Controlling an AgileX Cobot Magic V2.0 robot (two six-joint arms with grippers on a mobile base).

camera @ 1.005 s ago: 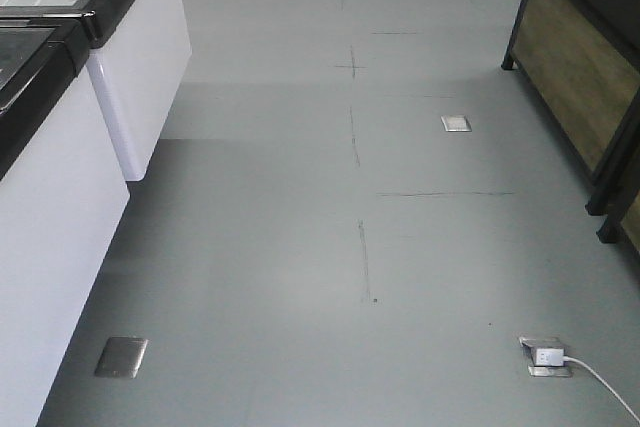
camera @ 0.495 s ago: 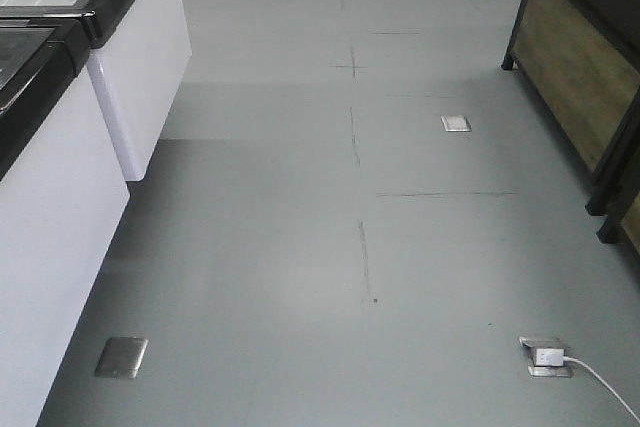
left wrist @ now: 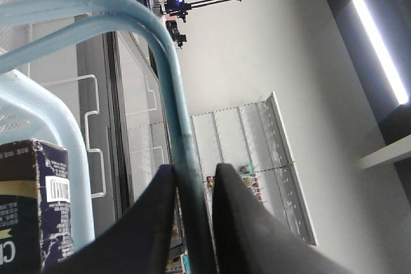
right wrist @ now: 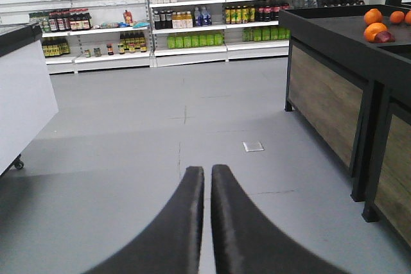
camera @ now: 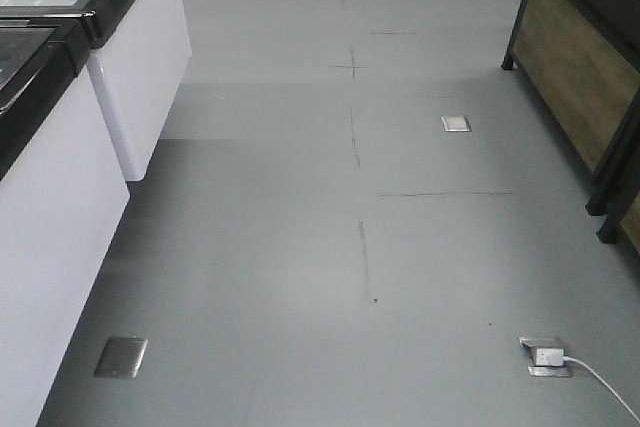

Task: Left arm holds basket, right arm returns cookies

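Front-facing view: a smooth grey floor is spreading along the shop aisle, with thin dark lines running down it. White freezer cabinets with black rims are standing along the left, and dark wood-panelled display stands are lining the right. A flat metal floor plate is lying near the cabinets, and a floor socket with a white plug and cable is sitting at lower right. The hands are showing only in the wrist views.

Left wrist view: the black wedge-shaped left hand is clamping its two fingers around a hoop handle of the light blue plastic shopping basket. The tall dark navy cardboard cookie box, barcode patch facing out, is standing at lower left just beside the basket's curved rim. Glass cabinet doors and a ceiling light strip are rising behind.

Right wrist view: the black right hand is hovering over the floor, fingers drawn together to a thin slit and gripping nothing. White shelves of bottles are filling the back wall, and oranges are lying on the dark stand.
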